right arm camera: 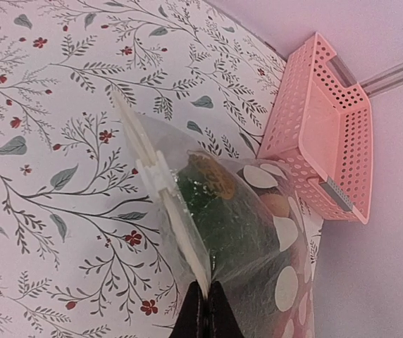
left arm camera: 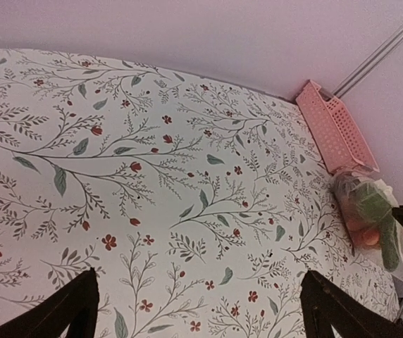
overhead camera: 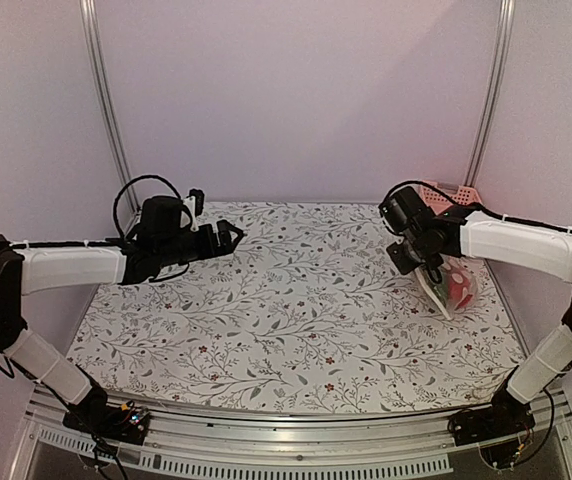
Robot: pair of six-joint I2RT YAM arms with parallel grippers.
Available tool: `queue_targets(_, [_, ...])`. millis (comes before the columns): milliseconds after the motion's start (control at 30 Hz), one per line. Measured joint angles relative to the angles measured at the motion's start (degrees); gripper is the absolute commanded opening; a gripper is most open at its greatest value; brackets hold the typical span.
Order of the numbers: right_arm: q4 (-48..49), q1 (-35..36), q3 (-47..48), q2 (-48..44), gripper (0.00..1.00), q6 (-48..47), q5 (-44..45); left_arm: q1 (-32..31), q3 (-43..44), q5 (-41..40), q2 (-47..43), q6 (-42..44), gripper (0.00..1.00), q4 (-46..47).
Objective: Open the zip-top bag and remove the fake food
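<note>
The clear zip-top bag (right arm camera: 258, 232) hangs from my right gripper (right arm camera: 206, 299), whose jaws are shut on the bag's zip strip (right arm camera: 166, 204) near one end. Fake food shows through the plastic: a dark green piece (right arm camera: 219, 211) and red and orange pieces (overhead camera: 459, 285). From above, the bag (overhead camera: 451, 288) is at the right side of the table, just in front of the pink basket. My right gripper (overhead camera: 428, 272) is at its left edge. My left gripper (overhead camera: 234, 236) is open and empty at the far left, above the table. The bag also shows in the left wrist view (left arm camera: 370, 218).
A pink slatted basket (right arm camera: 328, 127) stands against the back right wall, also seen from above (overhead camera: 451, 190) and in the left wrist view (left arm camera: 335, 127). The floral tablecloth (overhead camera: 296, 300) covers the table. Metal frame posts (overhead camera: 106, 100) stand at the back corners.
</note>
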Motion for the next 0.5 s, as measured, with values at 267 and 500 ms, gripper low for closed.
queue_targets(267, [-1.01,1.51,4.28,-7.37,0.0,-2.38,-11.89,0.0,-1.31,1.75,-0.63,0.61,1.0,2.62])
queue_targets(500, [1.16,1.77,4.59,-12.83,0.0,-5.92,-26.75,0.0,-3.26,5.73,-2.47,1.97,1.0,6.54])
